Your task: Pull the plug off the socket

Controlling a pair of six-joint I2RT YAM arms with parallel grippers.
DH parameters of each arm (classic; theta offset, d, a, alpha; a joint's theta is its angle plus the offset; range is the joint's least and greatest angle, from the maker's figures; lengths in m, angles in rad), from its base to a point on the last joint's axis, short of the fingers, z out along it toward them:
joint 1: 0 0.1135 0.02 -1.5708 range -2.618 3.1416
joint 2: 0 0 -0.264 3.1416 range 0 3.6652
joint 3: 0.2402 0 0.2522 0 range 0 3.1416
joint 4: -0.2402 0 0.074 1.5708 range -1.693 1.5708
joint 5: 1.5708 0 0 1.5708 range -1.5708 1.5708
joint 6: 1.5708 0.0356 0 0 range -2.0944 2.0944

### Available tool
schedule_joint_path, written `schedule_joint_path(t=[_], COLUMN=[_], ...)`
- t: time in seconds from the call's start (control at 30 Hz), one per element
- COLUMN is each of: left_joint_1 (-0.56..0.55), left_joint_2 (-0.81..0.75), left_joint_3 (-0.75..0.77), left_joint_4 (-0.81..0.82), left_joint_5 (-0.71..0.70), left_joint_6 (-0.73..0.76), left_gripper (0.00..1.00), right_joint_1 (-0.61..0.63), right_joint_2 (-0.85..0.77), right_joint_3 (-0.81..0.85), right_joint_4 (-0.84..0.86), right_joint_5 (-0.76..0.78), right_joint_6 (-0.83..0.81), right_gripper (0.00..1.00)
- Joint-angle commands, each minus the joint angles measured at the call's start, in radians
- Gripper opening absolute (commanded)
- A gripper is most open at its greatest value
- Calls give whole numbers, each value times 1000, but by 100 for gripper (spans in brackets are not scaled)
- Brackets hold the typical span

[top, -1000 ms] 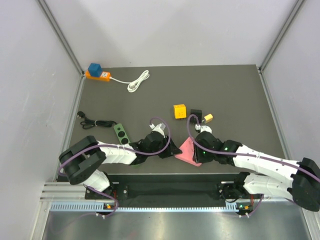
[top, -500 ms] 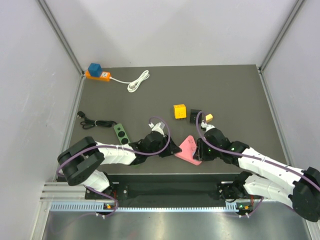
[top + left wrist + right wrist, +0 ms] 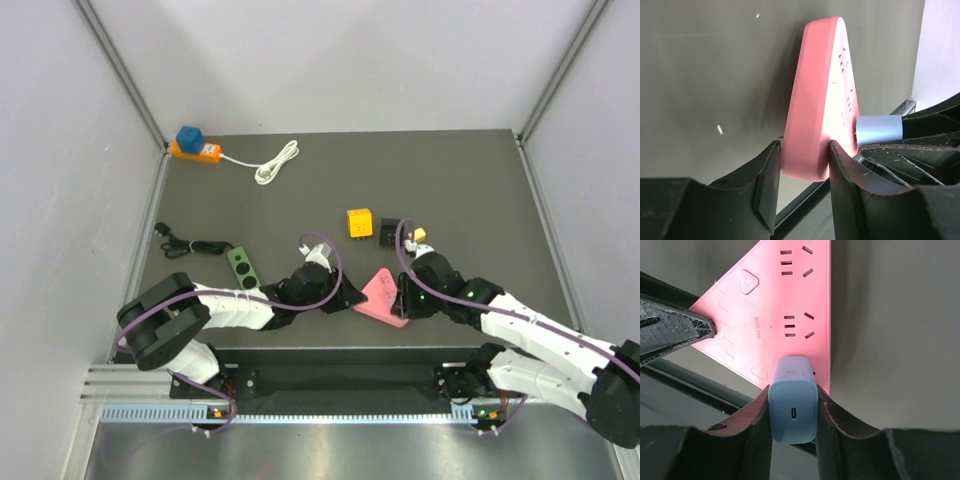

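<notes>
- Since a second ago, the right arm's wrist has swung outward to the right, showing more of the pink socket strip [image 3: 380, 292]. The strip itself has shifted slightly to the right, while the left arm has barely changed.
- The left gripper [image 3: 802, 167] is clenched across the strip's thickness near a rounded corner, one finger on each face. That looks like an anchor hold, meant to keep the strip from dragging along when the plug is pulled.
- The right gripper [image 3: 792, 402] is clamped on the two flanks of the pale blue plug [image 3: 793, 412], whose port end faces the wrist camera. Holding it by the sides leaves the line of the prongs free for a straight pull back.
- The plug sits at the strip's near corner with its body meeting the socket face. No prongs show, so it seems still seated.
- The strip lies at the near edge of the table [image 3: 450, 180], between the two wrists, so the grips oppose each other and the arms can pull apart.
- The pull probably needs to run straight along the prongs. A sideways tug could lever the strip out of the left fingers [image 3: 767, 175].
</notes>
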Motion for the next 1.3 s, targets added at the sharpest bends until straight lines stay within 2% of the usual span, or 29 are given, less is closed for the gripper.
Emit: schedule_joint_path(t=[0.0, 0.2, 0.43, 0.53, 0.73, 0.87, 1.0, 1.07, 1.27], left_joint_1=[4, 4, 0, -2, -8, -14, -17, -17, -23], left_joint_2=[36, 21, 6, 4, -5, -27, -28, -22, -10], left_joint_3=[-71, -88, -88, -89, -93, -105, -116, -117, -108], left_joint_4=[-270, -271, -274, -256, -253, -251, -239, -228, -219], left_joint_5=[-74, -84, -81, -73, -59, -61, -58, -50, -35], left_joint_6=[85, 80, 82, 79, 75, 71, 66, 65, 69], left_gripper=[0, 0, 0, 0, 0, 0, 0, 0, 0], right_joint_1=[-84, -201, -222, -278, -474, -667, -771, -785, -801], right_joint_2=[-63, -62, -48, -24, 64, 117, 167, 205, 351], right_joint_3=[41, 5, 51, 70, 89, 92, 57, 49, 93], right_joint_4=[46, 96, 44, 59, 162, 234, 381, 440, 494], right_joint_5=[66, -115, -19, -19, -100, -241, -356, -407, -390], right_joint_6=[-23, -57, -82, -91, -123, -134, -86, -74, -108], right_gripper=[0, 0, 0, 0, 0, 2, 2, 3, 13])
